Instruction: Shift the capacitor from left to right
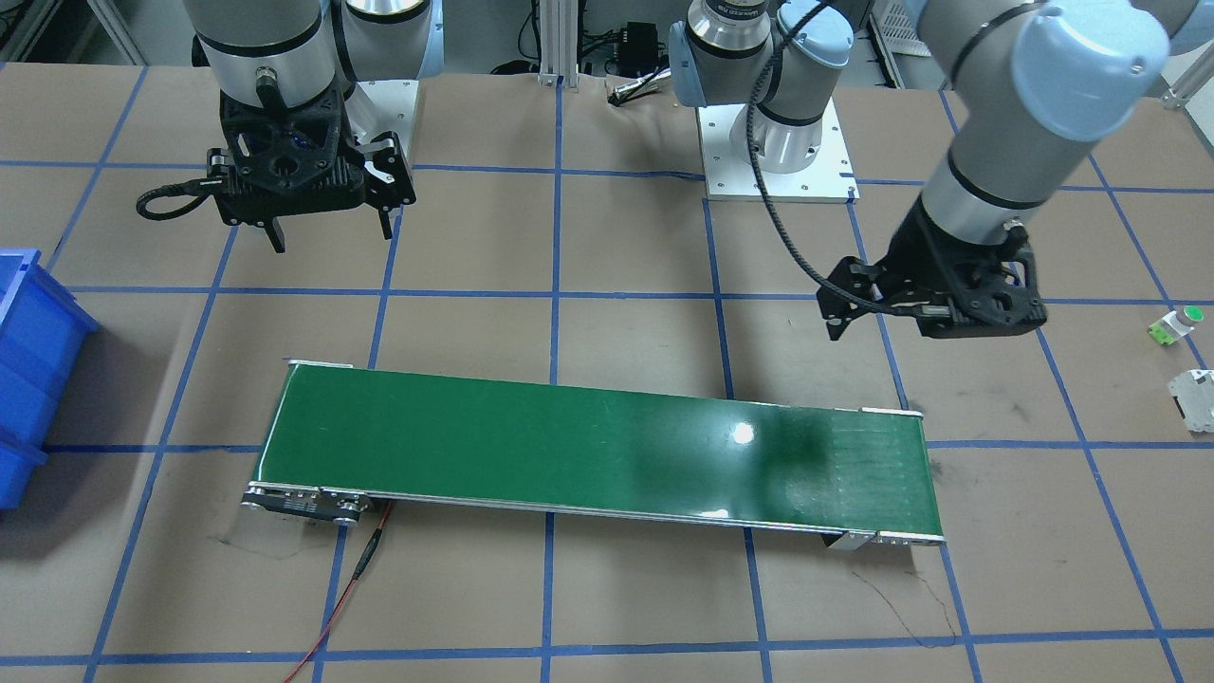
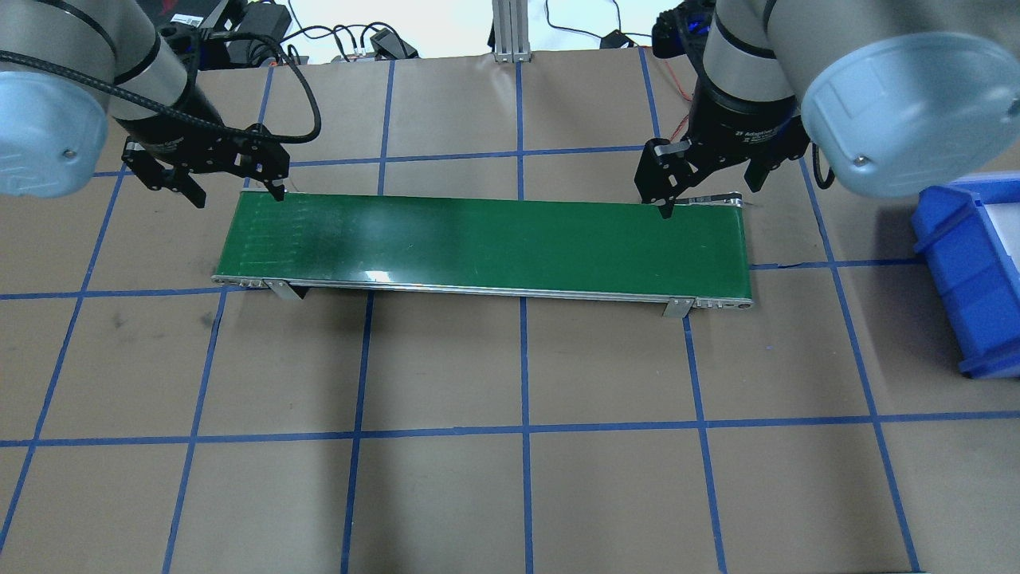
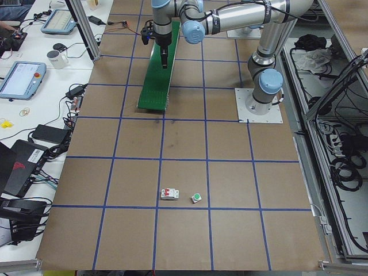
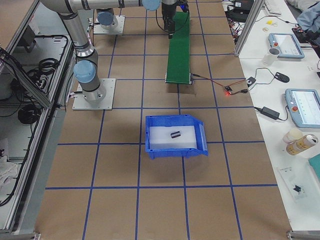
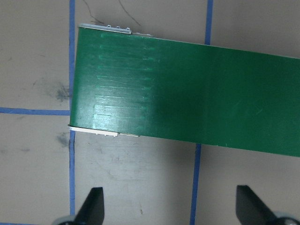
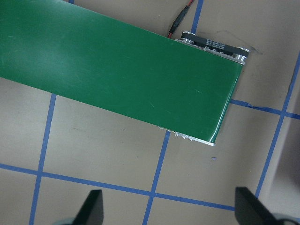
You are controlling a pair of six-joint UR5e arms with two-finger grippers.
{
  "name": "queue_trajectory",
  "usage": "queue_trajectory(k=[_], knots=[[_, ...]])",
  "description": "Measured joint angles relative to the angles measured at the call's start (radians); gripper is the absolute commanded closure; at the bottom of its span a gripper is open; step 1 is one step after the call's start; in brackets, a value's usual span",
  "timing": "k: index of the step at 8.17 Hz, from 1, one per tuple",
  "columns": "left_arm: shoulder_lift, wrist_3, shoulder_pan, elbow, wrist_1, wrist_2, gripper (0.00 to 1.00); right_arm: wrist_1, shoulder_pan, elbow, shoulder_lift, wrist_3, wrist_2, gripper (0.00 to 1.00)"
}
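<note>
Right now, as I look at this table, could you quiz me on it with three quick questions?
1. True or false: something is riding on the green belt.
2. Where does the capacitor lie? A) on the green belt B) in the blue bin C) on the floor
3. Fill in: the left gripper and the right gripper are both ____.
Key: 1 false; 2 B; 3 open.

The bin point(image 1: 38, 323) was cut off by the front view's left edge and the overhead's right. The capacitor point(image 4: 175, 134) inside was a tiny dark speck, its markings too small to tell. The whitish block point(image 1: 1197, 398) ran off the front view's right edge. In the wrist views the left gripper point(image 5: 171, 208) and right gripper point(image 6: 168, 208) showed only fingertips, and the belt point(image 5: 187, 89) ran past the frame.
</note>
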Motion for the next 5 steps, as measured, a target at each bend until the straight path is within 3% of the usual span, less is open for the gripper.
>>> queue_trajectory(k=[5], knots=[[0.003,-0.026,-0.045,-0.008,0.028,0.002,0.0,-0.003,0.0,0.0,-0.002,0.0,0.001,0.0]])
